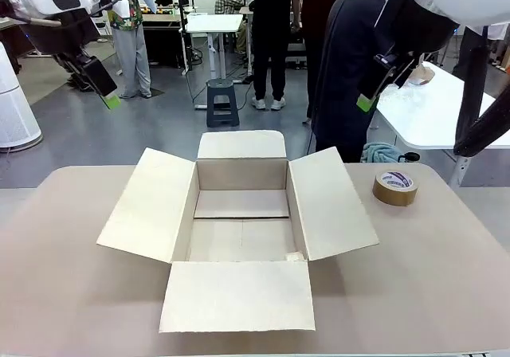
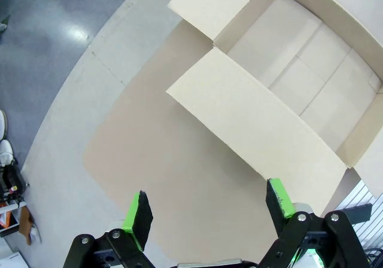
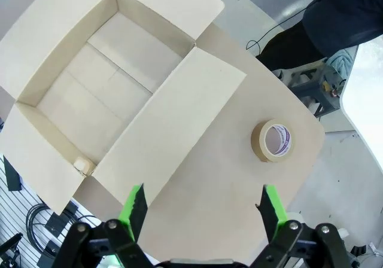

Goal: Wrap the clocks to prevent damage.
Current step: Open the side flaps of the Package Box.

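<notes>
An open cardboard box (image 1: 241, 240) sits mid-table with all its flaps folded outward and its floor bare but for a small pale block in the near right corner; it also appears from above in the left wrist view (image 2: 299, 58) and the right wrist view (image 3: 96, 82). My left gripper (image 2: 209, 205) hangs open high above the table's left side, its green-padded fingers (image 1: 111, 100) at the upper left of the front view. High over the right side my right gripper (image 3: 202, 203) is open too, with its fingers (image 1: 366, 100) holding nothing.
A roll of brown packing tape (image 1: 395, 187) lies flat on the tan table (image 1: 446, 261) right of the box, also in the right wrist view (image 3: 272, 140). A person in dark clothes (image 1: 343, 78) stands at the far edge beside a teal cloth (image 1: 385, 151).
</notes>
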Robot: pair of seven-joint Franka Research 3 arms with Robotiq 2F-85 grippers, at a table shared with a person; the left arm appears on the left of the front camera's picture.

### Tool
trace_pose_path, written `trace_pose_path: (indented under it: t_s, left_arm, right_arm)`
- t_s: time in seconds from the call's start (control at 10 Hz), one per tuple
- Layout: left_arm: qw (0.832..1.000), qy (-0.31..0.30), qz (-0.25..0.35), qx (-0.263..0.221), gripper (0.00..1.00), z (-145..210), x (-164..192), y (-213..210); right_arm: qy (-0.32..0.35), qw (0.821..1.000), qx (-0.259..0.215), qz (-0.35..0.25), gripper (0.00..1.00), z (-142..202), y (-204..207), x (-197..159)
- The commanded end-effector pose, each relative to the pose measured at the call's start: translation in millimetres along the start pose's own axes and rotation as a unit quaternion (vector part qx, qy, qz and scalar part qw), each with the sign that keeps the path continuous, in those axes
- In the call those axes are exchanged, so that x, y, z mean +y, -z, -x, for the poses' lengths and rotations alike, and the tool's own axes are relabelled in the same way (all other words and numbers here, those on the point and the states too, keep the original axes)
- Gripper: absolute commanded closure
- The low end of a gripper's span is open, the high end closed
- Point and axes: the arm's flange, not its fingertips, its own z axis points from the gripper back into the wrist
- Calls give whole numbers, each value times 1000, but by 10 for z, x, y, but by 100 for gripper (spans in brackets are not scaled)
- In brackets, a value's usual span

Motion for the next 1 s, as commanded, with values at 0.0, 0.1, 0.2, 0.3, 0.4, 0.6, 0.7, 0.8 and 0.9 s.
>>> trace_pose_path:
  t_s: [0.0, 0.1, 0.2, 0.3, 0.4, 0.6, 0.7, 0.8, 0.9]
  left_arm:
    - [1000, 0, 0, 0, 0, -6, 6, -23]
    - [992, 43, 96, -66, 0, 65, 169, -48]
    - [977, 82, 163, -113, 0, 148, 290, -67]
    - [962, 108, 192, -159, 0, 225, 435, -71]
    - [945, 138, 216, -204, 0, 271, 493, -56]
    - [922, 194, 229, -245, 0, 403, 554, 16]
    - [920, 191, 226, -257, 0, 552, 607, 43]
    - [922, 183, 221, -260, 0, 681, 686, 40]
    - [924, 172, 217, -266, 0, 802, 760, 25]
  right_arm:
    - [1, 1000, -9, 2, 0, 28, 62, -8]
    - [0, 1000, 0, 0, 0, 0, 0, 0]
    - [-31, 997, -37, -56, 0, 70, 46, -169]
    - [-56, 988, -110, -94, 0, 157, 95, -390]
    - [-61, 978, -158, -122, 0, 233, 154, -552]
    - [-82, 958, -225, -156, 0, 451, 280, -813]
    - [-82, 949, -251, -171, 0, 629, 318, -951]
    - [-79, 942, -271, -181, 0, 783, 340, -1051]
    - [-80, 929, -303, -198, 0, 932, 339, -1128]
